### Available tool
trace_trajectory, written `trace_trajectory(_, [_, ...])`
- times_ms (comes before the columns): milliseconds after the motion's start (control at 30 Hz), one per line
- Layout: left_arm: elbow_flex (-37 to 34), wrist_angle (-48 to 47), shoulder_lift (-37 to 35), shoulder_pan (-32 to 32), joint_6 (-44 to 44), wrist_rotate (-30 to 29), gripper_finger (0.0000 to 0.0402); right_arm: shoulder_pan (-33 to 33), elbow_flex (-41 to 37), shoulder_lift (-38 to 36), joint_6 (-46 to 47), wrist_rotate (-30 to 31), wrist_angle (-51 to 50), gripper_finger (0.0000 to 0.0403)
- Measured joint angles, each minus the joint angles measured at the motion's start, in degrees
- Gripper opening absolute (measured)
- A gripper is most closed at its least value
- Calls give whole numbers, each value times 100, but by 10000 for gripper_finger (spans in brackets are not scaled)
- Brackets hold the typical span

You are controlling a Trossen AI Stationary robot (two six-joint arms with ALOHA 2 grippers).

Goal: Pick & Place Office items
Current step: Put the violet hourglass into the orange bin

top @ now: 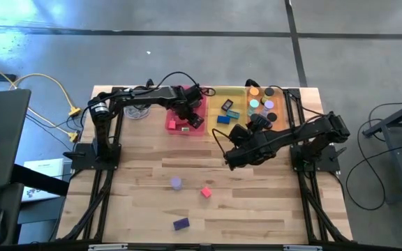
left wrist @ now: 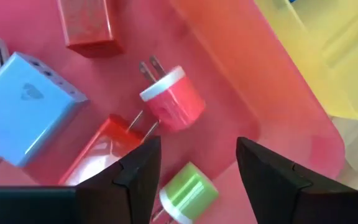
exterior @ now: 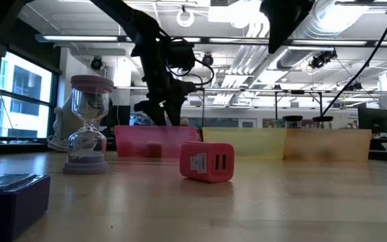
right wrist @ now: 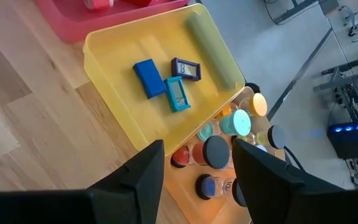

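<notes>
My left gripper (left wrist: 197, 149) hangs open, pointing down into the pink tray (top: 175, 126). A green cylinder plug (left wrist: 188, 190) lies between its fingers. Around it in the tray lie a pink plug (left wrist: 173, 102), a red charger (left wrist: 101, 149), a red block (left wrist: 87, 25) and a light-blue charger (left wrist: 27, 106). My right gripper (right wrist: 197, 180) is open and holds nothing, above the table in front of the yellow tray (right wrist: 114, 106). On the near table stand a lavender hourglass (exterior: 89, 124), a pink charger block (exterior: 207, 161) and a purple block (top: 181, 224). My left gripper stands open over the green plug (left wrist: 194, 183), coming from above. The plug lies on the tray floor close to one finger (left wrist: 145, 171). I cannot tell whether that finger touches it.
The yellow tray holds a blue block (right wrist: 149, 78) and two small clocks. The orange tray (top: 279, 104) holds several hourglasses. A round silver-and-white object (top: 139, 111) sits left of the pink tray. Bare wood lies between the trays and the near items.
</notes>
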Motion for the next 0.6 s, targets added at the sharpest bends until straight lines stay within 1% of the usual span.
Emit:
trace_trajectory(67, [1,-81,-73,2,-15,72,206,0,0,0,-1,4,2,178])
trace_trajectory(133, [-1,-84,-165,21,-19,272,208,0,0,0,-1,7,2,178])
trace_trajectory(233, [1,-115,-330,68,-93,801,208,2,0,0,-1,9,3,178])
trace_trajectory(300, [1,-114,-452,107,-330,1202,209,16,0,0,-1,10,2,178])
trace_trajectory(367, [2,-120,-532,106,-558,1459,209,62,0,0,-1,17,4,178])
trace_trajectory(467, [1,-223,-536,69,-599,1661,209,145,0,0,-1,17,4,178])
trace_trajectory(600, [2,-258,-536,-12,-890,1639,209,288,0,0,-1,17,-32,178])
